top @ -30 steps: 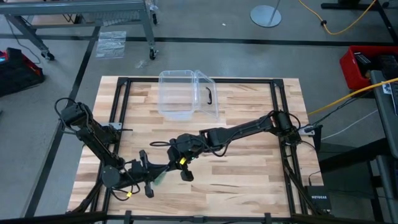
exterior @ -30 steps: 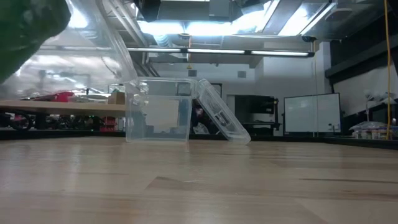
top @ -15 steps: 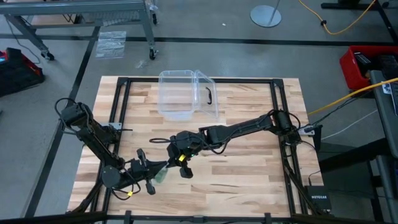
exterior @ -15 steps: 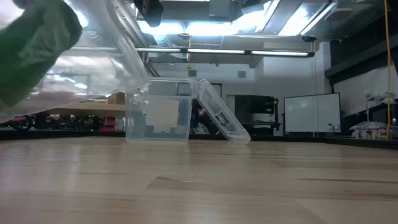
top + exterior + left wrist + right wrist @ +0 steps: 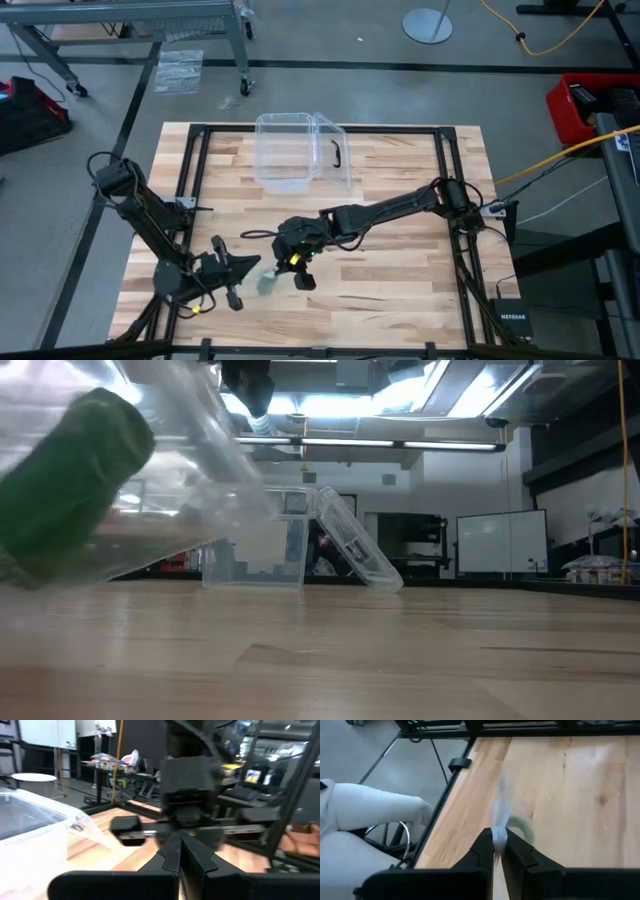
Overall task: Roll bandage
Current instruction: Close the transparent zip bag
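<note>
Here the wooden table (image 5: 400, 270) spreads beneath me, and at its far side stands the clear plastic box (image 5: 300, 152), its lid propped open against one end and a black handle showing on it. My right arm reaches in from the right edge across the middle of the table, and my left arm comes along the left side toward the near edge. My right gripper (image 5: 283, 262) hangs near the front of the table with its jaws pressed together on a fold of crinkly clear wrapper (image 5: 499, 836). Inside that wrapper sits the bandage (image 5: 72, 480), a stubby green roll, low over the wood at the front left, just beside both my grippers. My left gripper (image 5: 256, 263) sits just to the left of it with its jaws pressed together; whether they pinch the wrapper I cannot tell
</note>
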`<act>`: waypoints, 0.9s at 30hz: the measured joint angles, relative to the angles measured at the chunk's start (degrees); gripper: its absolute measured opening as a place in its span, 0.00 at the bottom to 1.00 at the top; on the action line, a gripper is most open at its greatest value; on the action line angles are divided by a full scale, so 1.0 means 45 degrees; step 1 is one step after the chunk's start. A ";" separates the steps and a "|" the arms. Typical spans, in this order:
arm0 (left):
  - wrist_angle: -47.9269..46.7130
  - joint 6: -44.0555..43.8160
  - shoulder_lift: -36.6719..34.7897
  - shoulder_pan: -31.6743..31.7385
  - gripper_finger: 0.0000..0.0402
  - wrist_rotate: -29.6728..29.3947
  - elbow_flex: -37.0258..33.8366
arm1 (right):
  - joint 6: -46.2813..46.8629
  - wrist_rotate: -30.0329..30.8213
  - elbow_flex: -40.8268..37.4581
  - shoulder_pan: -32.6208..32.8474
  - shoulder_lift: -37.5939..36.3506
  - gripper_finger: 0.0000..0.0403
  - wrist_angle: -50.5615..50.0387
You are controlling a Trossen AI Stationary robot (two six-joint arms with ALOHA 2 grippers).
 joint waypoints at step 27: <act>-0.4101 -0.5133 -0.0222 0.0016 0.38 0.1475 -0.0015 | -0.0010 -0.0199 0.0010 -0.0015 0.0000 0.05 0.1749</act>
